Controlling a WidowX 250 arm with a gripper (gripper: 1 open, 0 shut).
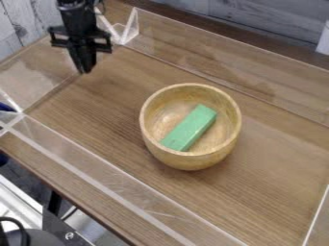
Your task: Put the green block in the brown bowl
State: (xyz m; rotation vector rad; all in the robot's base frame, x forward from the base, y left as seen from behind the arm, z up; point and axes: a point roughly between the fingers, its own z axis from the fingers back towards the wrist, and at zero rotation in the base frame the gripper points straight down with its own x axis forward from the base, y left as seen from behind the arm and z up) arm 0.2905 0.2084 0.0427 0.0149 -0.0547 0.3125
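You're seeing the green block (189, 128) lying flat inside the brown bowl (190, 125), slanted across the hollow, w/ the bowl sitting mid-table on the wooden table (90, 125). Your gripper (84, 64) is hanging well apart at the far left corner, pointing down, fingers pinched together, gripping nothing. Clear walls (71, 161) are ringing the tabletop.

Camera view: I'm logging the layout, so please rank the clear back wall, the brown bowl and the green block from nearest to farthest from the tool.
1. Clear back wall, just right of the tool.
2. Brown bowl, its rim toward the table's centre.
3. Green block, lying inside the bowl.
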